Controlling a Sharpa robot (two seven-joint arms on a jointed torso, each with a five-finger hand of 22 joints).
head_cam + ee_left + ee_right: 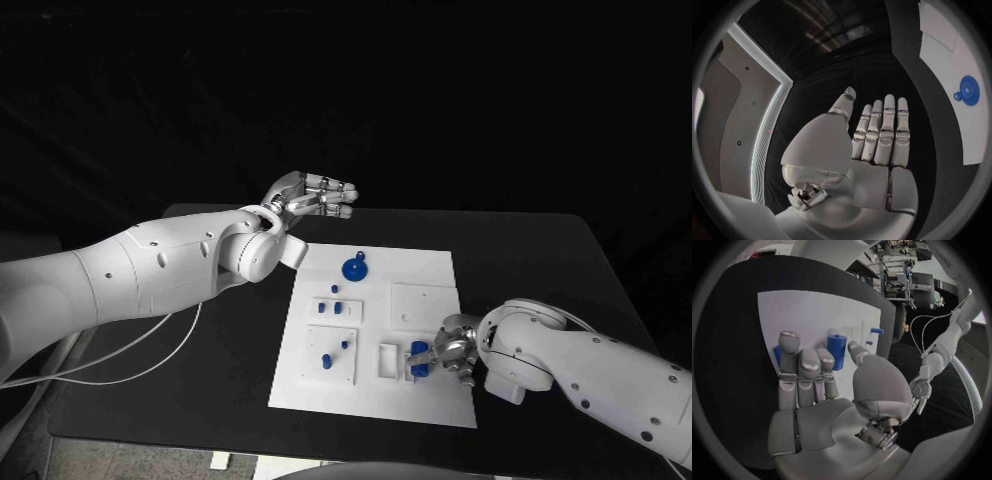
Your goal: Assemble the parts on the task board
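Task board (418,275): flat white rectangular plate, mid black matte table (216,380), bare margin all sides. Blue parts: round disc (355,268) far end; cylinder (837,351) near edge, at right hand (447,352), grip can't tell. Left hand (315,195): fingers straight, empty, off board's far-left corner.

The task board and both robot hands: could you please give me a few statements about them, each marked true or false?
1. The left robot hand holds a blue part. False: it holds nothing, its fingers straight, beyond the task board's far edge.
2. The right robot hand is over the board's near right area, at a blue cylinder. True.
3. A round blue disc lies near the board's far edge. True.
4. The board sits on a white table. False: the table is black.
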